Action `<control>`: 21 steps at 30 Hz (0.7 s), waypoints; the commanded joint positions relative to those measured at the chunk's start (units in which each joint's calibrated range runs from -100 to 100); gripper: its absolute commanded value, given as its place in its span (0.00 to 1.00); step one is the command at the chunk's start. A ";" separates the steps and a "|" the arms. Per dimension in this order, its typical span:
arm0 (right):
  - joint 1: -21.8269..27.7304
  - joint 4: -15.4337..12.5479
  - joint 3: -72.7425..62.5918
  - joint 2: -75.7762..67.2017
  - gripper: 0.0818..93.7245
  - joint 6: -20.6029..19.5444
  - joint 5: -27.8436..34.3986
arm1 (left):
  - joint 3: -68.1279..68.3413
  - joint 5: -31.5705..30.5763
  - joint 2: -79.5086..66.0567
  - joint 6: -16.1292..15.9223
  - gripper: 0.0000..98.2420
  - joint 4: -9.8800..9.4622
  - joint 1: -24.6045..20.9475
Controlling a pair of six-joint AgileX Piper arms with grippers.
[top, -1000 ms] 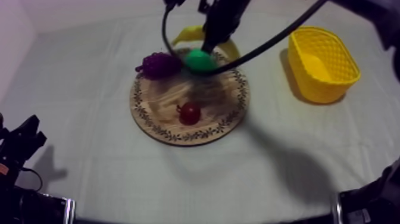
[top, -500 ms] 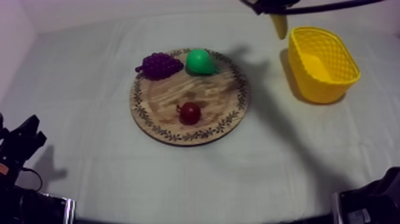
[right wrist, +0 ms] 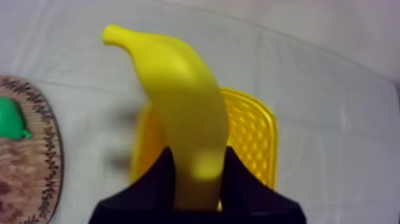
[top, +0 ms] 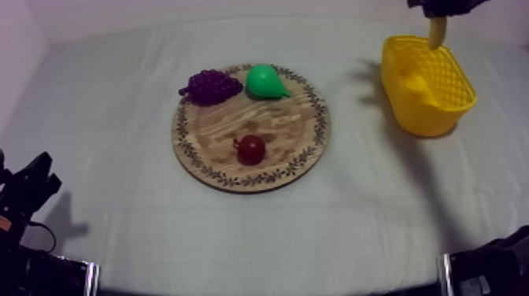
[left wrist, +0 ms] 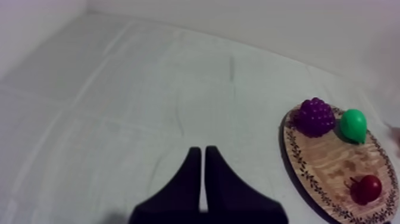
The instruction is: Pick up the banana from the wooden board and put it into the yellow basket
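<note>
My right gripper [right wrist: 199,173] is shut on the yellow banana [right wrist: 178,113], which hangs over the yellow basket [right wrist: 250,143]. From above, the banana [top: 437,31] dangles just over the far rim of the basket [top: 429,83] at the right, held by the right gripper [top: 442,8] at the top edge. The round wooden board [top: 250,126] lies mid-table with no banana on it. My left gripper [left wrist: 202,164] is shut on nothing, its fingers together as a wedge over the cloth left of the board [left wrist: 333,173]; it rests low at the left [top: 27,189].
On the board lie a bunch of purple grapes [top: 211,85], a green pear [top: 265,81] and a small red fruit [top: 251,149]. The pear [right wrist: 12,119] and board rim [right wrist: 50,149] show beside the basket. Open cloth lies between board and basket.
The right arm lifted the banana off the board's far edge and carried it rightward until it hangs over the basket. The left arm has not moved.
</note>
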 commanded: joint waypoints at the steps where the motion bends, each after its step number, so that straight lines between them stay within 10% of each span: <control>1: 2.08 0.50 1.19 0.17 0.06 -0.42 -0.64 | -0.04 0.00 0.00 0.00 0.00 0.00 -0.01; 21: 5.67 0.13 9.46 7.41 0.06 -1.70 -8.23 | -0.04 0.00 0.00 0.00 0.00 0.00 -0.01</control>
